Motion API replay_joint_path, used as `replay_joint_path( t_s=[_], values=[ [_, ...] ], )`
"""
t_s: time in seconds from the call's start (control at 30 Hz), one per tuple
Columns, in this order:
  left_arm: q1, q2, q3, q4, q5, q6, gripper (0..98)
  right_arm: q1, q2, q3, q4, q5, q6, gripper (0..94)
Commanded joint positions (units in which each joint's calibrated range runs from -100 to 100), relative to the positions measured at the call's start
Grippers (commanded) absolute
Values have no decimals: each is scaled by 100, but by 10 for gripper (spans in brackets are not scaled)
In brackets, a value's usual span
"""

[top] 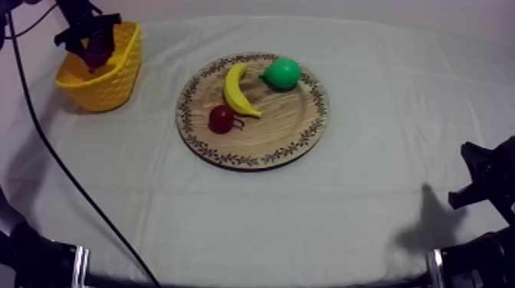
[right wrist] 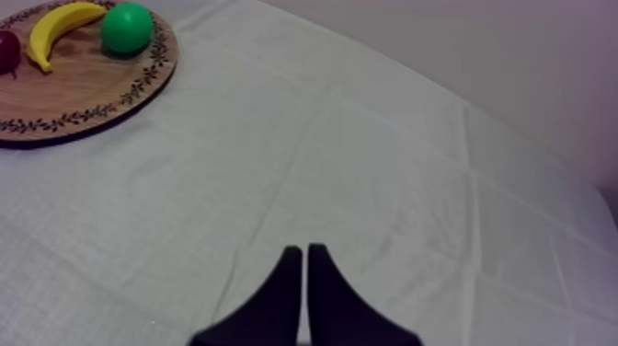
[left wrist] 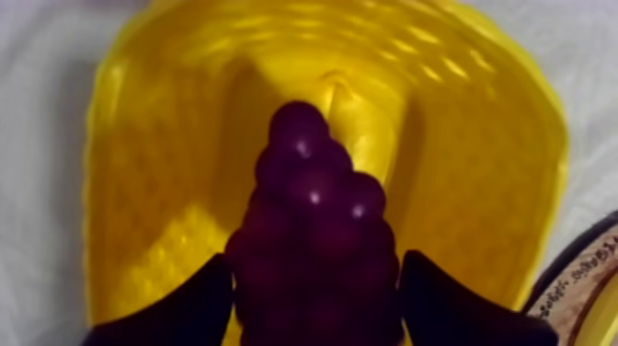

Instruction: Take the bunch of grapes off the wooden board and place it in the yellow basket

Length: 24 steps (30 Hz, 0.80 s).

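Grapes (left wrist: 313,212) are between the two opening fingers of my left hand (left wrist: 314,260), over the open mouth of the basket (left wrist: 460,138), whether they touch its floor I cannot tell; in the top view that hand sits above the basket at the far left of the bench (top: 368,199); the board (top: 230,157) lies mid-bench, apart from the basket, carrying a banana (top: 237,88), a pear (top: 282,73) and a small red fruit (top: 221,119); my right hand (right wrist: 304,253) has its fingers pressed together over bare bench, well apart from the board.
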Motion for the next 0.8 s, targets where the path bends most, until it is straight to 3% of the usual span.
replay_joint_path(
  t_s=[0.0,0.13,0.3,0.57,0.77],
  values=[
    [-6,61,13,11,-37,8,791,-1,0,0,-1,-1,1,3],
    [-44,39,131,38,-165,51,899,-1,0,0,-1,-1,1,3],
    [-128,-274,532,91,-467,98,940,-1,0,0,-1,-1,1,3],
    [-168,-1463,1684,181,-1240,84,856,-1,0,0,-1,-1,1,3],
    [-89,-2648,2818,351,-1884,-34,776,-1,0,0,-1,-1,1,3]
  ],
)
